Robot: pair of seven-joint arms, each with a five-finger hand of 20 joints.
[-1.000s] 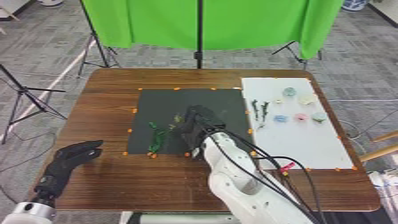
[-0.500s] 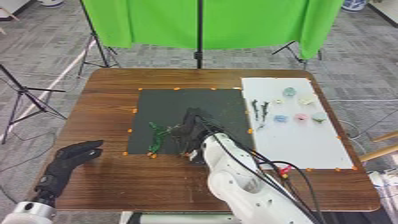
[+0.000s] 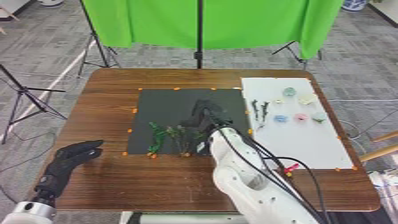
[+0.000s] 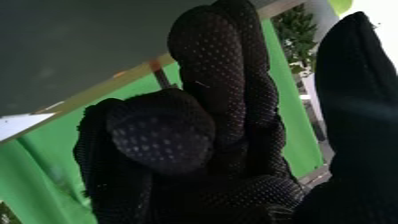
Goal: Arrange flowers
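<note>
My right hand [image 3: 202,116] is over the middle of the dark mat [image 3: 173,102], its fingers relaxed and nothing seen in them. In the right wrist view the same hand [image 4: 226,75] has its fingers curled in and the thumb bent. Green leafy stems [image 3: 157,139] lie on the mat's lower left, with browner stems [image 3: 182,140] beside them. On the white sheet [image 3: 302,142] are two dark sprigs [image 3: 260,112], a blue flower [image 3: 281,118], a pink flower [image 3: 301,117] and several pale blooms [image 3: 306,100]. My left hand [image 3: 73,157] rests open at the table's left.
The brown table [image 3: 111,100] surrounds the mat and sheet, with orange tape marks along their edges. A small red-pink item [image 3: 290,168] is beside the right forearm. A green cloth [image 3: 155,25] hangs behind the table.
My right hand has shifted slightly up and right from the lower middle of the mat. The browner stems it partly covered now lie uncovered beside the green ones. The left hand has kept still.
</note>
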